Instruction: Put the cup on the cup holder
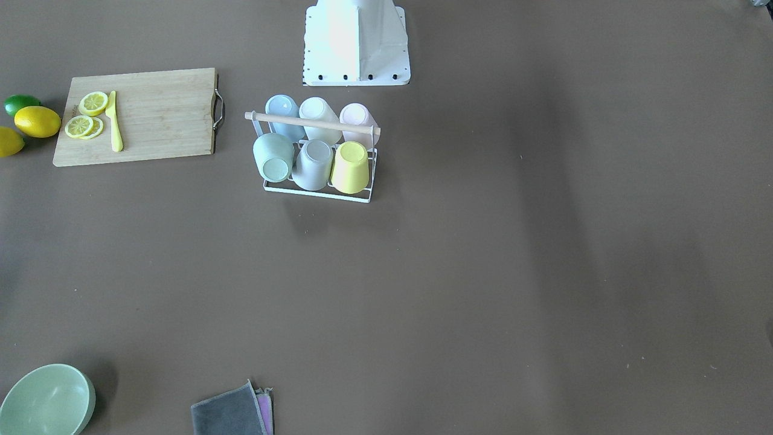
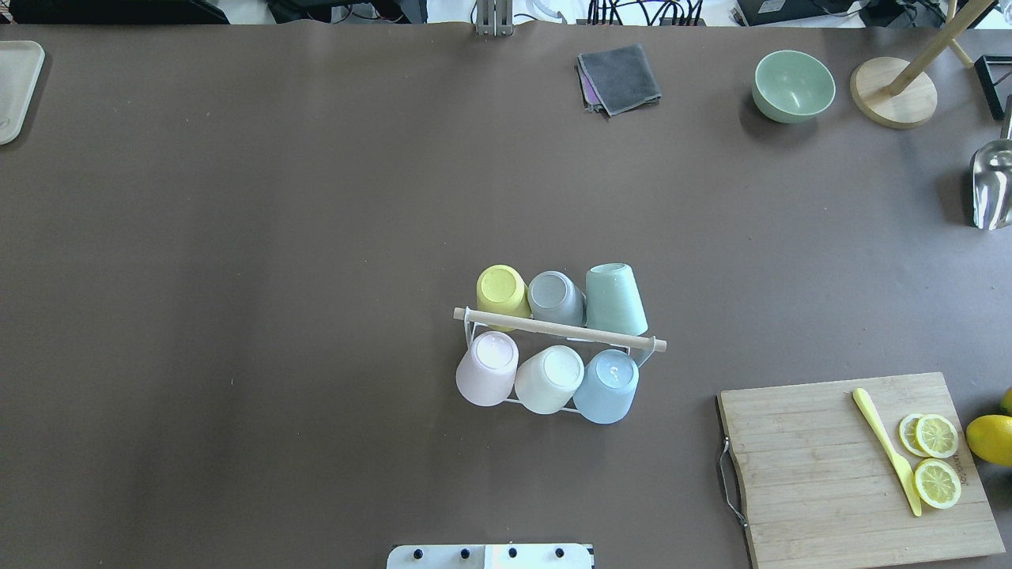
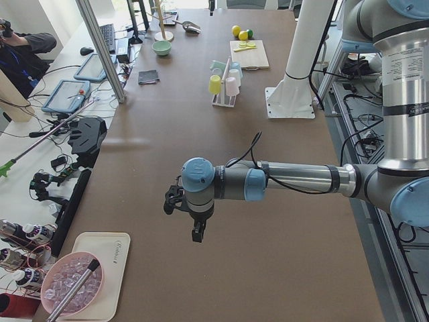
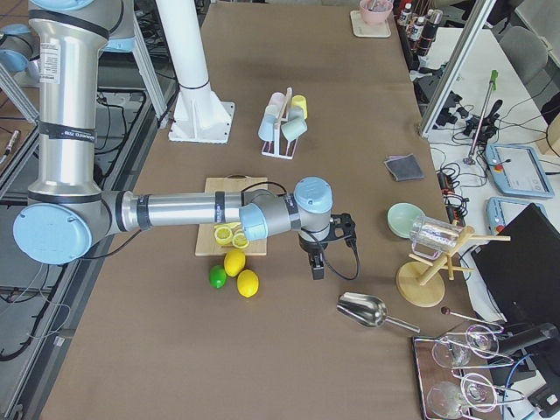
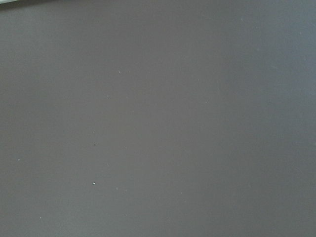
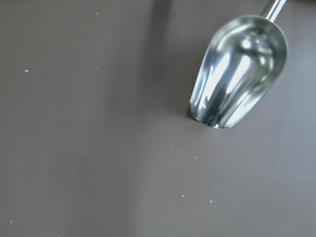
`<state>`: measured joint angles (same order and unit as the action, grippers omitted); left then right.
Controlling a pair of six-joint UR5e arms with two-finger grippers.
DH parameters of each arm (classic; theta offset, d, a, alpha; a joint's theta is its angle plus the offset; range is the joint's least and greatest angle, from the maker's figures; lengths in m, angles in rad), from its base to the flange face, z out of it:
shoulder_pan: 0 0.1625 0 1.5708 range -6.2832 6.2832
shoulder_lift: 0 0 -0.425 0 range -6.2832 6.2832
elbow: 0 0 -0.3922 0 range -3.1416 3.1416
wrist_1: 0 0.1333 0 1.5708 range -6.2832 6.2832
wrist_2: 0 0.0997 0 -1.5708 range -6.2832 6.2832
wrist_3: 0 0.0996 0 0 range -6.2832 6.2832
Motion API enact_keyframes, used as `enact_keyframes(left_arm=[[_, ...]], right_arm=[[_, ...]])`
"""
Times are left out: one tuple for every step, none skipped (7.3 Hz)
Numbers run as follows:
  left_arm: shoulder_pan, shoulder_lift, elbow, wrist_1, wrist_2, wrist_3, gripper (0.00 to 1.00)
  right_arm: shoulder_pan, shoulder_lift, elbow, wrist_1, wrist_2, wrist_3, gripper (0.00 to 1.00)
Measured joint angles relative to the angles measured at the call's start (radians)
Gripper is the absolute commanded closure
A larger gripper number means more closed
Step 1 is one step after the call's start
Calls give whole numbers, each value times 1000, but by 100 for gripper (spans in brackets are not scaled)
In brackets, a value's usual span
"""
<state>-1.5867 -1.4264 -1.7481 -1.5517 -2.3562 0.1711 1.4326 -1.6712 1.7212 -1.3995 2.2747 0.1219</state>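
Our left gripper [image 3: 195,233] is hanging over bare table [image 5: 158,118] and our right gripper [image 4: 316,265] near a metal scoop [image 6: 239,69]; we cannot tell whether they are open. We are seeing the cup holder [image 2: 558,327] mid-table, its six places all carrying upturned cups [image 2: 501,288]. We are judging the placing finished; the next move is asking only to stay clear.

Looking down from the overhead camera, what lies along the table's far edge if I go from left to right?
pale tray → folded gray cloth → green bowl → round wooden stand base → metal scoop
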Motion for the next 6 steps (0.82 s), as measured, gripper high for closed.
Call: enact_keyframes(left_arm=[[-4, 2, 6, -1, 0, 27, 1], [-6, 5, 10, -4, 1, 37, 1], [-8, 7, 12, -5, 1, 38, 1], [-8, 8, 11, -7, 1, 39, 1], [-8, 7, 9, -8, 1, 42, 1], [-7, 6, 7, -8, 3, 43, 1]], right_arm=[[41, 0, -1, -69, -5, -51, 0], [84, 2, -2, -142, -11, -105, 0], [117, 3, -2, -194, -15, -133, 0], [141, 2, 0, -221, -14, -143, 0], [154, 2, 3, -233, -10, -143, 0], [159, 0, 2, -238, -7, -144, 0]])
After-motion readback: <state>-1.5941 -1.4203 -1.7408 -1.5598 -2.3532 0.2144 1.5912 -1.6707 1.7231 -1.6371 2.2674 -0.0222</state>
